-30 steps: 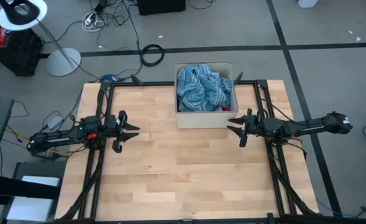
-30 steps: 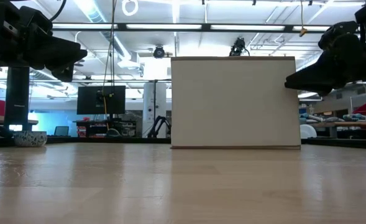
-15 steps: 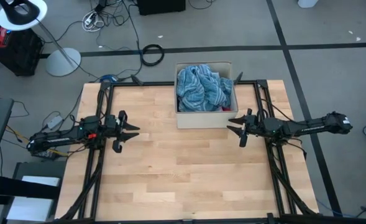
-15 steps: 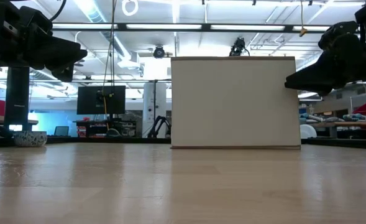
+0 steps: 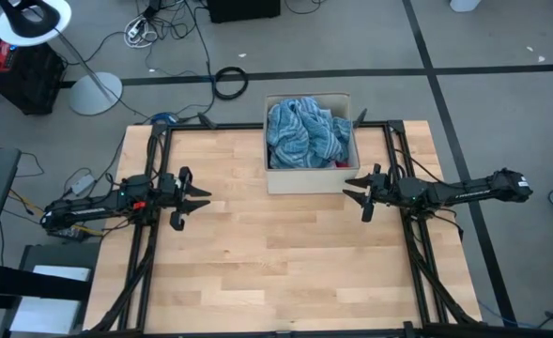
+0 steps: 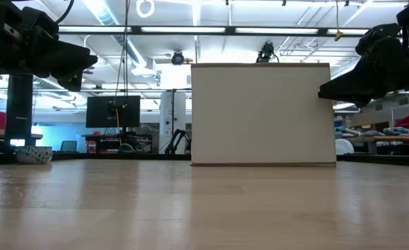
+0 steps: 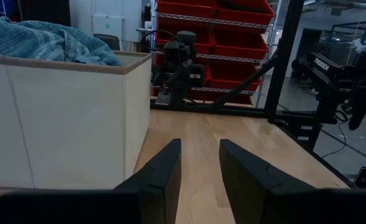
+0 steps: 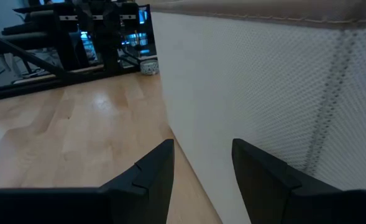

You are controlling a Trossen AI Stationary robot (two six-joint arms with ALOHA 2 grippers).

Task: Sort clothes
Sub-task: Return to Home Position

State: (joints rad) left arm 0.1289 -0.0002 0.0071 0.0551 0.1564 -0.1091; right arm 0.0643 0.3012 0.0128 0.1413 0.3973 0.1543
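Observation:
A beige box stands at the table's far middle, filled with blue striped cloth heaped above its rim; the cloth also shows in the left wrist view. Other garments are hidden in the box. My left gripper is open and empty above the table, left of the box. My right gripper is open and empty, close to the box's near right corner.
The box's front wall stands across the middle of the low view. Bare wooden tabletop spreads between and in front of the two arms. Black frame rails run along the table's left and right sides.

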